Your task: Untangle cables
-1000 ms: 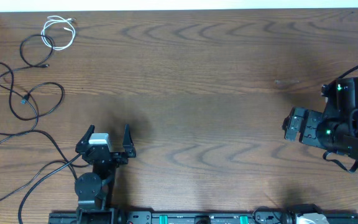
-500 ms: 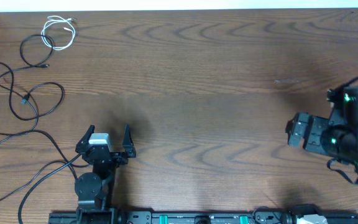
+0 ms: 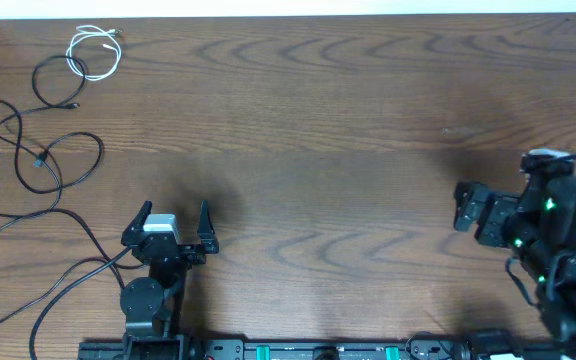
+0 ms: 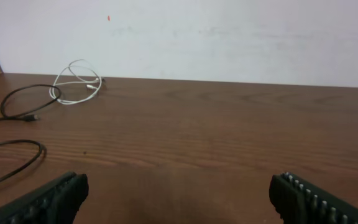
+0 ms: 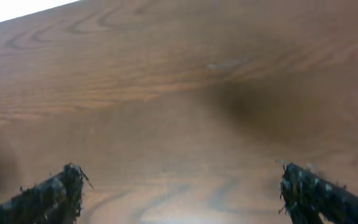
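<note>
The cables lie overlapping at the far left of the table: a small white cable (image 3: 93, 52) coiled at the back, a thin black cable (image 3: 52, 79) looped beside it, and another black cable (image 3: 60, 160) in a wider loop nearer the front. In the left wrist view the white cable (image 4: 74, 83) and a black cable (image 4: 25, 102) rest well ahead of my fingers. My left gripper (image 3: 174, 209) (image 4: 179, 190) stands open and empty, right of the cables. Far to the right, my right gripper (image 3: 461, 207) (image 5: 182, 177) is open over bare wood, with no cable near it.
Thicker black cords (image 3: 53, 262) run from the left edge to the left arm's base. The brown wooden table (image 3: 318, 150) ends at a white wall at the back. A rail with the arm mounts (image 3: 318, 350) lines the front edge.
The right arm's body has shifted down and toward the front right corner, with its gripper staying at about the same spot. The left arm and the cables have not moved.
</note>
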Motion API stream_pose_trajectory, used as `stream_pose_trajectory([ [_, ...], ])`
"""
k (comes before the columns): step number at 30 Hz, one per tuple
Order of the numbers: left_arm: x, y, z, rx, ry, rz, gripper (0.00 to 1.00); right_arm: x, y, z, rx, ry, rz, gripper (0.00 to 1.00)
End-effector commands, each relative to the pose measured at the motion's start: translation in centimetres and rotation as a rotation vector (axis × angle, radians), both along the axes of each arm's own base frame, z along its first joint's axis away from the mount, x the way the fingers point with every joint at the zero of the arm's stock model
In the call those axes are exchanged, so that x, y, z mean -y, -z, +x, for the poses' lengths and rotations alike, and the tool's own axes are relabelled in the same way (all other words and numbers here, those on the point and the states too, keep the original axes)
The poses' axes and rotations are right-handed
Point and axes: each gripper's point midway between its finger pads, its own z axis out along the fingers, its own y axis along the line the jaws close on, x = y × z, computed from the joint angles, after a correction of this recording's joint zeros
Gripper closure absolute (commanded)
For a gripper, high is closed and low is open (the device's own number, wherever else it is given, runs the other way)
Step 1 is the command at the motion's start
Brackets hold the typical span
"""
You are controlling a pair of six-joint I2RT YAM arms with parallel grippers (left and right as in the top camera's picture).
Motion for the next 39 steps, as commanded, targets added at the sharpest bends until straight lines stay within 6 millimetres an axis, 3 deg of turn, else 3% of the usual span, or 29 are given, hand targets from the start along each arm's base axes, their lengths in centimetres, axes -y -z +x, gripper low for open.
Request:
stream_pose_trajectory([
  [1, 0.2, 1.5, -0.1, -0.047, 0.012, 0.008, 0.02, -0.9, 2.7, 0.4, 0.063, -0.108, -0.039, 0.01],
  [6, 0.2, 1.5, -0.1, -0.047, 0.012, 0.008, 0.02, -0.6, 8.1, -1.0, -0.008, -0.101, -0.049, 0.01],
  [9, 0.2, 1.5, -0.1, -0.047, 0.012, 0.008, 0.02, 0.2, 9.6, -0.6, 0.014, -0.063, -0.080, 0.01],
  [14, 0.2, 1.5, -0.1, -0.047, 0.012, 0.008, 0.02, -0.2, 9.5, 1.3, 0.212, -0.073, -0.073, 0.01],
  [24, 0.2, 1.5, -0.1, -0.047, 0.012, 0.008, 0.02, -1.0, 9.7, 1.6, 0.519, -0.104, -0.034, 0.01],
  [39, 0.2, 1.5, -0.1, -0.047, 0.012, 0.008, 0.02, 0.6, 10.0, 1.1, 0.642, -0.042, -0.066, 0.01],
])
